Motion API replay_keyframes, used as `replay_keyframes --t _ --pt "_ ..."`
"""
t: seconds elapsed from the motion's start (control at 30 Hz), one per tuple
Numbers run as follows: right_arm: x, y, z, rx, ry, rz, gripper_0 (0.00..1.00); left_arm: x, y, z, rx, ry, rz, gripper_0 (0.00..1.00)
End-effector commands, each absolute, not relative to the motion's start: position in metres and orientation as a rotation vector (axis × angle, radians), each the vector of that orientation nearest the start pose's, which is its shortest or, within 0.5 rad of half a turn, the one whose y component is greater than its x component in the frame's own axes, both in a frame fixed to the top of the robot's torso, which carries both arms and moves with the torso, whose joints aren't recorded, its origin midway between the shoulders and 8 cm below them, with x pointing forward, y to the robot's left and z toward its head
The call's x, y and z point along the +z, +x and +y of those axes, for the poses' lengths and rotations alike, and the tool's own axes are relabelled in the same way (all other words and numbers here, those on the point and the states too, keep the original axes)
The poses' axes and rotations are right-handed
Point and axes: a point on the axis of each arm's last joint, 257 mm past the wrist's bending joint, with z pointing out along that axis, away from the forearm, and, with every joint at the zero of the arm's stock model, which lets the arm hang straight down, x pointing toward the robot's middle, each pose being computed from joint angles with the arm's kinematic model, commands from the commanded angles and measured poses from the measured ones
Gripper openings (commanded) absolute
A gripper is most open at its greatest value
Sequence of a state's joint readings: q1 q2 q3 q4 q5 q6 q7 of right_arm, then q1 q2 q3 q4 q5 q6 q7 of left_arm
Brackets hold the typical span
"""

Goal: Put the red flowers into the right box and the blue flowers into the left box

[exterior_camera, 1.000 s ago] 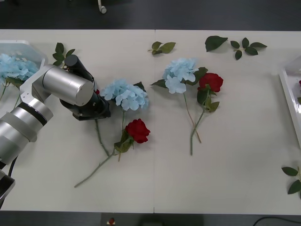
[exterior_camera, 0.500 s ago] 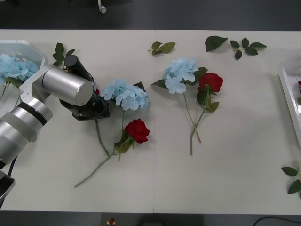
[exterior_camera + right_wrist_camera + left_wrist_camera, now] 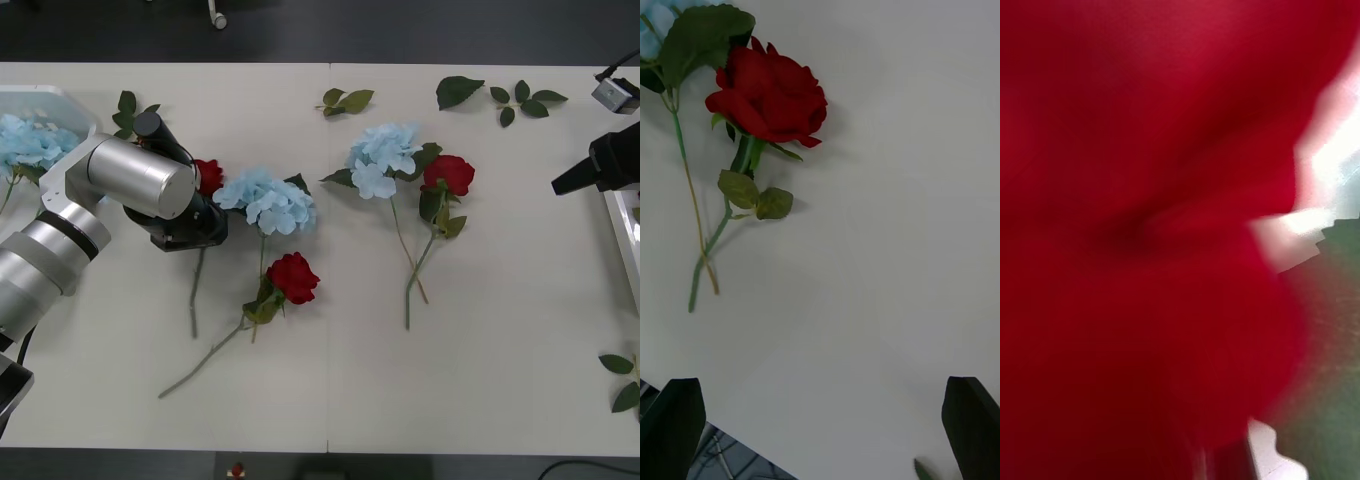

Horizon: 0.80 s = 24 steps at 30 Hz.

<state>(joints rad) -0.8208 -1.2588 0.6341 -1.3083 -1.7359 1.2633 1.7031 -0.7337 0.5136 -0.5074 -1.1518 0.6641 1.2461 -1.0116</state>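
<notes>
Low over the table (image 3: 480,380), left gripper (image 3: 200,205) against a red rose (image 3: 208,176).

A pale table (image 3: 480,380) carries scattered red roses (image 3: 293,276), blue hydrangea clusters (image 3: 268,200) and loose green leaf sprigs (image 3: 345,99), with white trays at its left (image 3: 62,103) and right (image 3: 612,195) edges.

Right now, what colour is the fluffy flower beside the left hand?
Pale sky blue; the front view shows it best.
</notes>
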Motion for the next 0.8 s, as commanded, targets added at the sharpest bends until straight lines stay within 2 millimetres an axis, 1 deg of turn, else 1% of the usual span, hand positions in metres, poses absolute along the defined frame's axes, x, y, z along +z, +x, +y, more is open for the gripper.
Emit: replay_keyframes --t 0.03,0.13,0.23,0.27,0.33,0.37,0.43,0.5,0.57,0.6,0.67,0.7,0.77,0.8 --pt "-0.143 0.496 -0.316 0.513 -0.25 2.684 0.92 -0.34 0.541 0.207 -0.122 -0.167 2.756 0.0" --pt "-0.152 0.5 -0.297 0.543 -0.098 2.712 0.92 -0.33 0.546 0.212 -0.109 -0.139 2.734 0.0" --pt "-0.158 0.505 -0.285 0.553 0.027 2.722 0.92 -0.32 0.549 0.216 -0.099 -0.11 2.717 0.0" --pt "-0.161 0.506 -0.283 0.553 0.045 2.725 0.93 -0.318 0.549 0.218 -0.096 -0.108 2.713 0.0" --pt "-0.168 0.509 -0.275 0.559 0.14 2.733 0.93 -0.304 0.552 0.225 -0.09 -0.105 2.7 0.0" --pt "-0.17 0.51 -0.273 0.56 0.154 2.733 0.92 -0.301 0.552 0.227 -0.094 -0.11 2.7 0.0" --pt "-0.177 0.513 -0.264 0.554 0.223 2.738 0.92 -0.283 0.553 0.237 -0.105 -0.096 2.699 0.0" --pt "-0.18 0.514 -0.261 0.546 0.268 2.74 0.92 -0.272 0.552 0.245 -0.118 -0.084 2.701 0.0" --pt "-0.186 0.515 -0.251 0.547 0.331 2.743 0.92 -0.254 0.549 0.253 -0.143 -0.051 2.696 0.0" --pt "-0.189 0.515 -0.249 0.547 0.349 2.745 0.92 -0.249 0.548 0.255 -0.153 -0.037 2.692 0.0" --pt "-0.196 0.518 -0.241 0.538 0.393 2.744 0.93 -0.232 0.544 0.26 -0.176 0.02 2.672 0.0" --pt "-0.197 0.519 -0.24 0.532 0.404 2.742 0.92 -0.227 0.543 0.261 -0.187 0.035 2.664 0.0" --pt "-0.205 0.523 -0.232 0.521 0.439 2.732 0.92 -0.206 0.54 0.26 -0.268 0.095 2.612 0.0" --pt "-0.209 0.523 -0.23 0.516 0.444 2.734 0.92 -0.201 0.54 0.259 -0.286 0.113 2.595 0.0"
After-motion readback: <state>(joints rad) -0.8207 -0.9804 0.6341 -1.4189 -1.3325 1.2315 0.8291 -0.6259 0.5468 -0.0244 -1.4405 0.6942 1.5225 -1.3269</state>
